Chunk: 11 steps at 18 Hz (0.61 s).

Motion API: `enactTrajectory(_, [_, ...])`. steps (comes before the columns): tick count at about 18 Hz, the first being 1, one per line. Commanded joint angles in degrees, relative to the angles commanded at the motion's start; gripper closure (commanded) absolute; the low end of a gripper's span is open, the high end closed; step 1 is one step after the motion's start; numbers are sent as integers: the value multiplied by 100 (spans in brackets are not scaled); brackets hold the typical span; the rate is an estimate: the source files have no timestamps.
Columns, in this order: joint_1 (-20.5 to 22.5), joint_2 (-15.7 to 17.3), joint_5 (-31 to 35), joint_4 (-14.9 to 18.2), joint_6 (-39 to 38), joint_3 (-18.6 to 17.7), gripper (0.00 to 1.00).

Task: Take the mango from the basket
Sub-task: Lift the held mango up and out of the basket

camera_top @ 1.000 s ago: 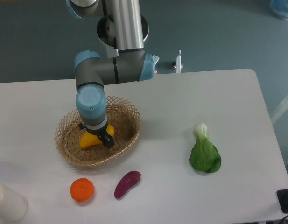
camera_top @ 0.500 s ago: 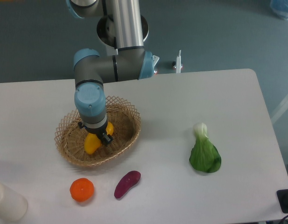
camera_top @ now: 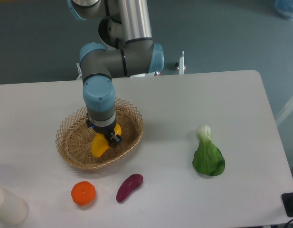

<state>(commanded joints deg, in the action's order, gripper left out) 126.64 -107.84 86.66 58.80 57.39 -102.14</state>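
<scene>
The yellow-orange mango [camera_top: 98, 145] hangs roughly level above the floor of the tan wicker basket [camera_top: 72, 142] at the table's left. My gripper [camera_top: 106, 137] points straight down from the blue wrist and is shut on the mango's middle. The wrist hides most of the fingers and the middle of the fruit. The mango looks lifted off the weave, though contact is hard to judge from this angle.
A round orange fruit [camera_top: 83, 193] and a purple oblong vegetable [camera_top: 129, 187] lie in front of the basket. A green bok choy [camera_top: 208, 154] rests at the right. A white cylinder [camera_top: 6, 205] stands at the front left corner.
The gripper closed on the mango, which turned sideways but stayed roughly level. Arm and fruit have since shifted slightly right and upward.
</scene>
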Motion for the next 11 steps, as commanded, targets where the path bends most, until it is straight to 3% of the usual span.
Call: enactTrajectory(11, [782,-97,53,35,325,1002,57])
